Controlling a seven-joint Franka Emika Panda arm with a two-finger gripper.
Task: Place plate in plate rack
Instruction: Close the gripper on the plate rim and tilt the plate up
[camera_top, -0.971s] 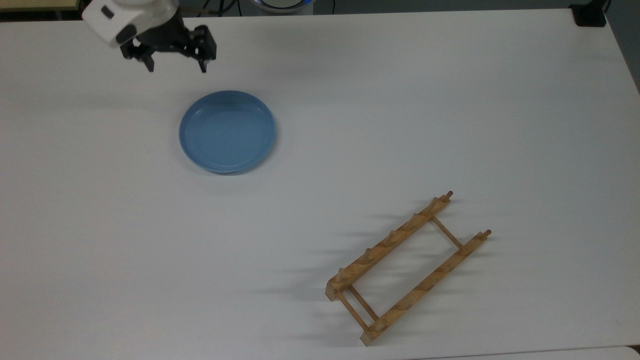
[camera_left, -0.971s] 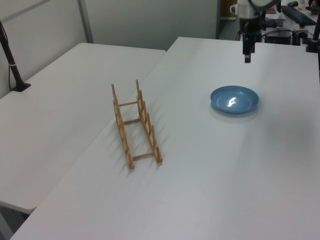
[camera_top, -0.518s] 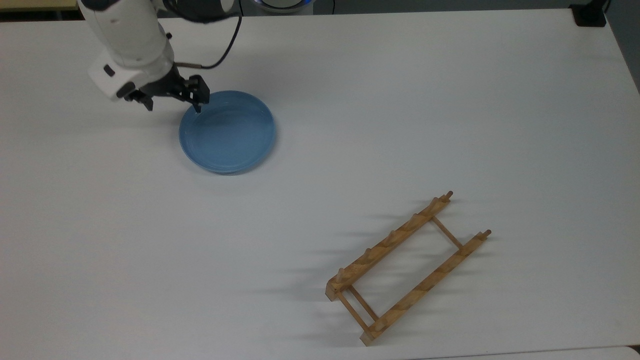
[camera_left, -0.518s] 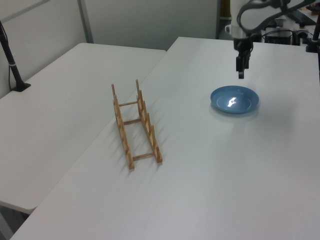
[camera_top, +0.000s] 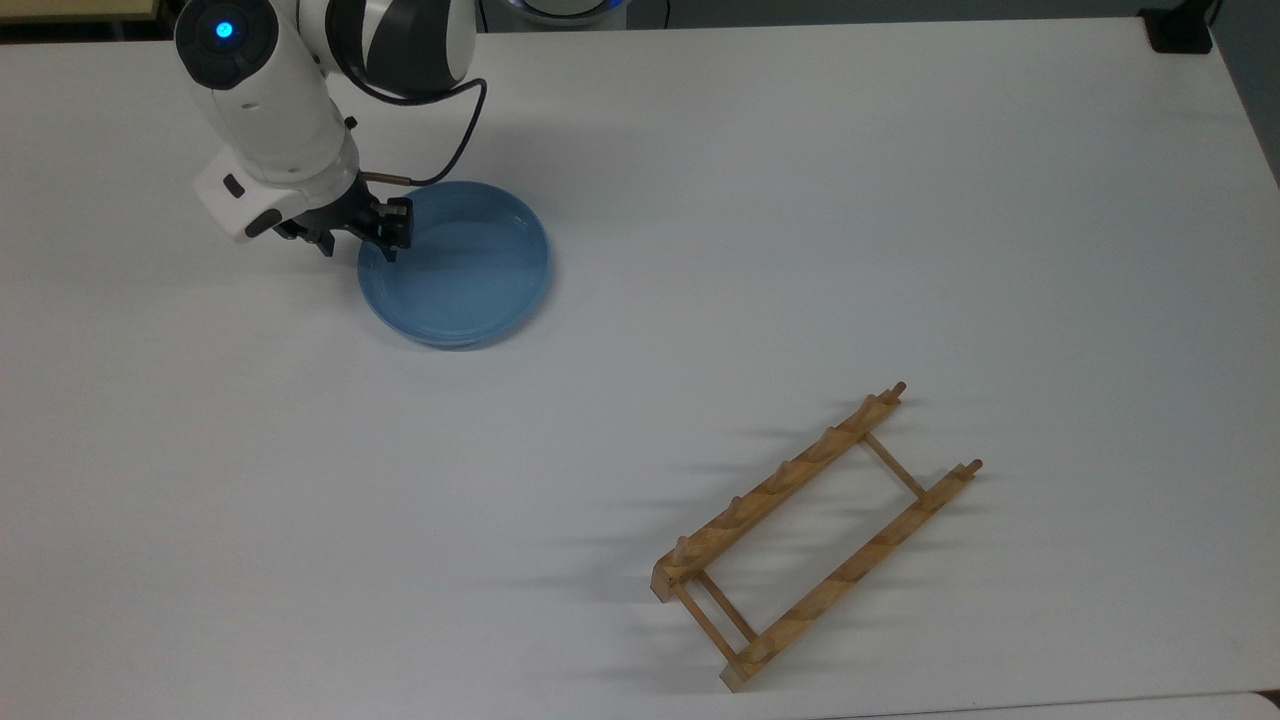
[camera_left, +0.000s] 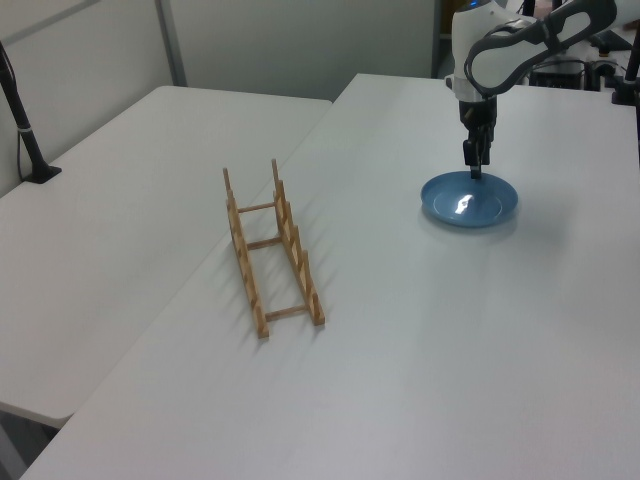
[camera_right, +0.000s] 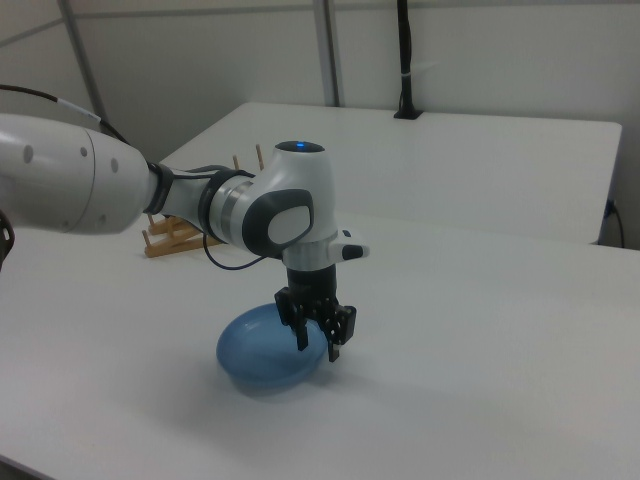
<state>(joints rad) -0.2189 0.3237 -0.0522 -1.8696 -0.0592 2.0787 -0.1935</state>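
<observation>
Top view: our gripper (camera_top: 358, 240) spread astride the plate (camera_top: 455, 263) rim at the top view's left; plate flat on table (camera_top: 900, 200), well apart from plate rack (camera_top: 815, 535). Risk, we judge: shallow rim pinch slipping.

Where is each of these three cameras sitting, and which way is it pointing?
Top view: overhead, looking down on the white table; arm and tool at the plate.
Left view: beyond the plate rack, facing the distant arm and tool.
Right view: low, close to the plate; the arm looms large, the tool open over the rim.
All three share plate, rack and tool.
</observation>
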